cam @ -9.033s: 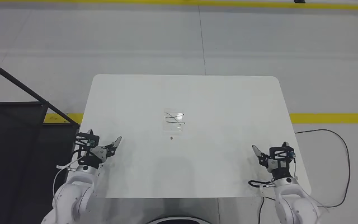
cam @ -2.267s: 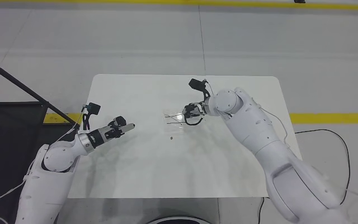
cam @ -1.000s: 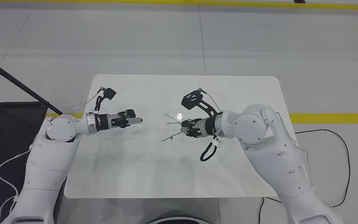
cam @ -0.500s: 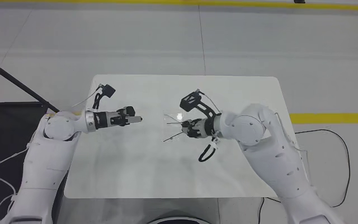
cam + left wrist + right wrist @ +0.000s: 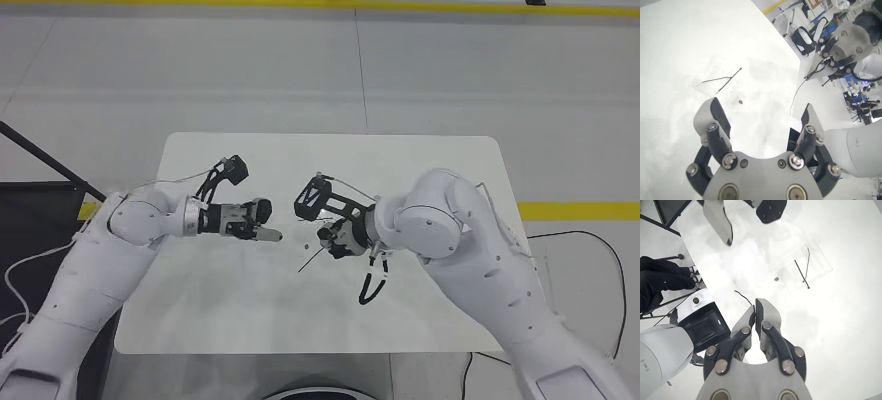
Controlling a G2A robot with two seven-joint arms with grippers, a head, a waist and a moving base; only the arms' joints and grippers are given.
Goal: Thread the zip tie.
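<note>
My right gripper [image 5: 755, 303] is shut on a thin black zip tie [image 5: 743, 296], whose free tail curves out past the fingertips. In the top view this gripper [image 5: 326, 244] hangs over the table's middle, the zip tie [image 5: 310, 262] slanting down toward the near edge. My left gripper [image 5: 762, 106] stands open with nothing between its fingers, a short way left of the held zip tie [image 5: 795, 94]. In the top view the left gripper [image 5: 270, 236] points at the right one.
Two more black zip ties [image 5: 803, 273] lie crossed on a clear plastic sheet [image 5: 821, 262] on the white table [image 5: 430, 290]. A small brown speck [image 5: 776, 279] sits beside the sheet. A black cable loop [image 5: 372, 285] hangs below the right wrist.
Both arms came in from the near corners. The right gripper took a zip tie off the sheet and drew it toward the near side. The left gripper moved right, close to it.
</note>
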